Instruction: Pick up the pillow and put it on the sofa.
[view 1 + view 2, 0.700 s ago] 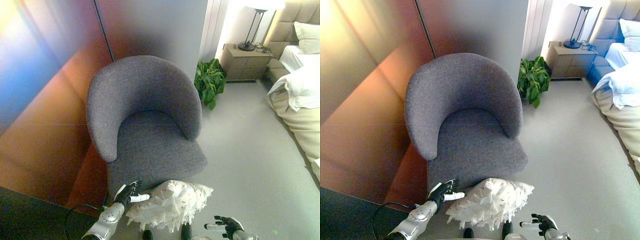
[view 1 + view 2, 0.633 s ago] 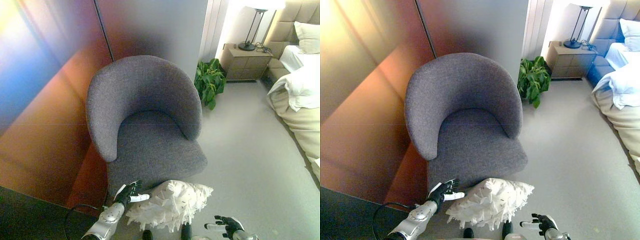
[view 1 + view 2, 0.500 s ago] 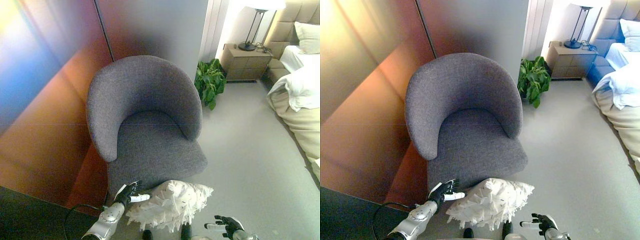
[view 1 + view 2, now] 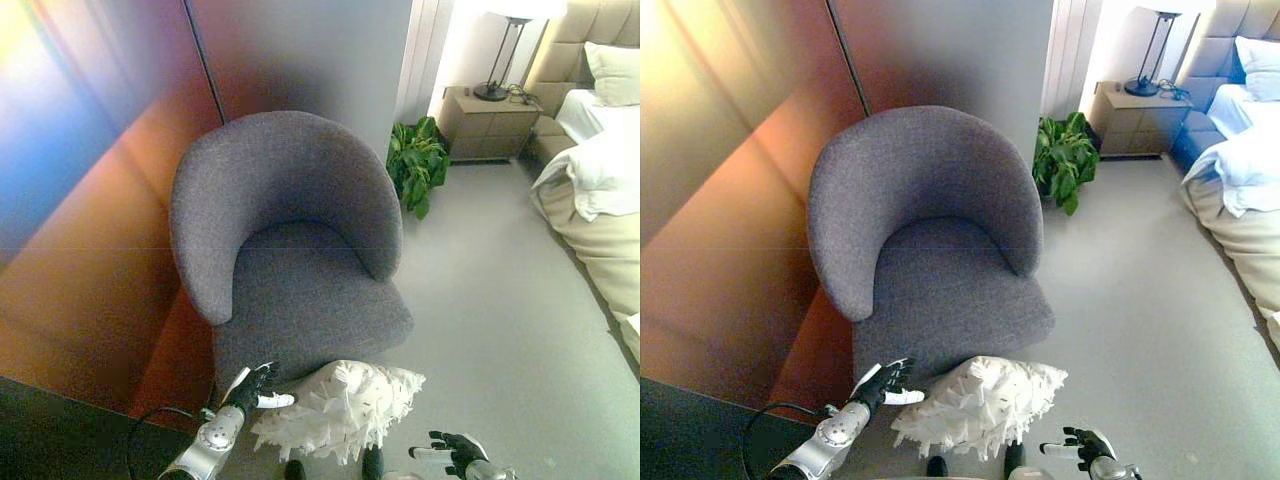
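while the left robot hand (image 4: 883, 382) shows at the lower left of the frame, its fingers are loosely spread and hold nothing, and a white fingertip points toward the pillow (image 4: 980, 403). the hand is just beside the pillow's left edge; i cannot tell if it touches. the white fringed pillow lies on the floor (image 4: 1140, 320) at the bottom centre, against the front of the grey sofa (image 4: 930, 240), which fills the middle. at the lower right, the right robot hand (image 4: 1080, 445) is apart from the pillow, fingers relaxed and empty. a green plant (image 4: 1065, 155) stands at the upper right.
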You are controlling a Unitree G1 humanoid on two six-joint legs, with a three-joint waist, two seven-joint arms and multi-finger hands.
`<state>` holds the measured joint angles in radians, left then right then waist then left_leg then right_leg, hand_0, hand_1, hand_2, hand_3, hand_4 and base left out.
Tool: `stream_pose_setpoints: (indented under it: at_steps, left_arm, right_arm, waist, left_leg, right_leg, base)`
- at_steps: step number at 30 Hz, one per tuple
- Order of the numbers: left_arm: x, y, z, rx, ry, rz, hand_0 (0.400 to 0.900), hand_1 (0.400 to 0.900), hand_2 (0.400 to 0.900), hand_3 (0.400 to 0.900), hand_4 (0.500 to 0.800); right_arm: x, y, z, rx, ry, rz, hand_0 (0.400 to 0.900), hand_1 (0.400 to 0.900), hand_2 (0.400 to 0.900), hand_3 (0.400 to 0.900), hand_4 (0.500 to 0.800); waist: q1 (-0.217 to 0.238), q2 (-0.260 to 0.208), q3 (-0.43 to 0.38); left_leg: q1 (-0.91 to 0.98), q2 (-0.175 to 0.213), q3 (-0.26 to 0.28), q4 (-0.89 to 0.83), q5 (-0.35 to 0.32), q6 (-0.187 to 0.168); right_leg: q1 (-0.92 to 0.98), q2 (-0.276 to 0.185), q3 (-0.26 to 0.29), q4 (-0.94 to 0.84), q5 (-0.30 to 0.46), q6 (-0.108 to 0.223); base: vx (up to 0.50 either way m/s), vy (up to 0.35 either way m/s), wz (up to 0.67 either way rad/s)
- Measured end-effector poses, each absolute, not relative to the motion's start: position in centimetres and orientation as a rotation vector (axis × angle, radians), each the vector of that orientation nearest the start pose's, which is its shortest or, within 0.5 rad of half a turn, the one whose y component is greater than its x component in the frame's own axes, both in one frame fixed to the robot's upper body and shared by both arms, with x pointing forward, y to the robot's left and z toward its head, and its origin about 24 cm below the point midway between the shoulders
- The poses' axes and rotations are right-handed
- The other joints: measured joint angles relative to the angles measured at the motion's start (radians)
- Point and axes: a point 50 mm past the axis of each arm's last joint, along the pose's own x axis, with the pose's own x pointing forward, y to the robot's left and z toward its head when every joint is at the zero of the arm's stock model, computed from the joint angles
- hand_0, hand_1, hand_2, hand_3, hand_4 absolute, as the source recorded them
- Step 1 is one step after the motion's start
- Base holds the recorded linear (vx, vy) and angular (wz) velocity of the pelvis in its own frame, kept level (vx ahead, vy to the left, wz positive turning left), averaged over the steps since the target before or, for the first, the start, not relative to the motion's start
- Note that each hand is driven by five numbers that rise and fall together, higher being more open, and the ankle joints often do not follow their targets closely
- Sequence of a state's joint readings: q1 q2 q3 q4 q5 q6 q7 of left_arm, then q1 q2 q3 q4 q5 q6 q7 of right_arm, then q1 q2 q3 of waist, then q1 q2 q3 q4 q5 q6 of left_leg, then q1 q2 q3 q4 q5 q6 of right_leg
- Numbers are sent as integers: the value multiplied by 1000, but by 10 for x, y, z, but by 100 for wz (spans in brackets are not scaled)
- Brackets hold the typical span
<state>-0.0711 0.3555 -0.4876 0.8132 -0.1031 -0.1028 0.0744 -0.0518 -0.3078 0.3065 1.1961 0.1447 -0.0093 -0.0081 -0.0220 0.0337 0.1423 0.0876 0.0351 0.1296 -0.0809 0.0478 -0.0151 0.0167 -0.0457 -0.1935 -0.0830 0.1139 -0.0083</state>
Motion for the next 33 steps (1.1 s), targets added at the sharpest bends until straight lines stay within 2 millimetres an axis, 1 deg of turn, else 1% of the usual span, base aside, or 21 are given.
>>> stream_pose_setpoints:
  at_steps: [7,10,14,16,18,21,25,29,33]
  left_arm:
    - [190,192,-110,554,683,-263,900,900,900,900,800]
    - [197,189,-108,579,664,-272,900,900,900,900,800]
    - [209,189,-102,629,624,-266,900,900,900,900,800]
    - [218,188,-98,652,595,-262,900,900,900,900,800]
    - [222,188,-95,663,582,-253,900,900,900,900,800]
    - [232,188,-90,683,554,-238,900,900,900,900,800]
    - [251,182,-78,704,492,-243,900,900,900,900,800]
    - [272,178,-62,721,433,-236,900,900,900,900,800]
    - [283,171,-54,742,394,-255,900,900,900,900,800]
  right_arm:
    - [123,-243,-149,-342,1140,1,900,900,900,900,800]
    - [126,-244,-148,-345,1133,2,900,900,900,900,800]
    - [140,-243,-144,-351,1100,12,900,900,900,900,800]
    - [144,-242,-143,-364,1090,27,900,900,900,900,800]
    - [148,-241,-142,-370,1081,34,900,900,900,900,800]
    - [164,-238,-136,-383,1042,45,900,900,900,900,800]
    - [191,-234,-125,-403,974,56,900,900,900,900,800]
    - [218,-229,-112,-426,903,64,900,900,900,900,800]
    - [230,-230,-103,-439,867,54,900,900,900,900,800]
  waist:
    - [-2,0,7]
    - [-2,-1,20]
    - [-5,0,55]
    - [-9,1,77]
    - [-18,1,89]
    - [-31,4,114]
    - [-36,7,169]
    - [-58,10,218]
    - [-60,19,251]
  left_leg:
    - [-7,0,23,0,-2,0]
    - [-12,0,34,1,-1,-2]
    - [-29,-1,47,6,0,0]
    - [-32,-1,47,7,0,0]
    - [-37,-1,48,7,0,0]
    - [-61,-3,57,12,1,0]
    - [-79,-4,72,19,3,3]
    - [-105,-5,72,33,3,3]
    - [-108,-4,74,33,3,3]
  right_leg:
    - [-21,1,23,6,3,3]
    - [-33,1,33,12,3,3]
    - [-58,1,47,23,5,7]
    - [-61,1,48,23,6,7]
    - [-67,1,50,24,6,7]
    - [-94,0,57,28,10,8]
    - [-115,-1,74,30,19,8]
    - [-140,-3,76,36,24,6]
    - [-145,-2,80,36,25,4]
  base:
    - [-4,-3,-8]
    - [-50,-14,-9]
    - [-54,-13,-10]
    - [-66,-7,-6]
    - [-95,-1,-4]
    - [-104,-1,-4]
    - [-91,-12,-4]
    - [-69,-4,-3]
    - [-27,-7,-2]
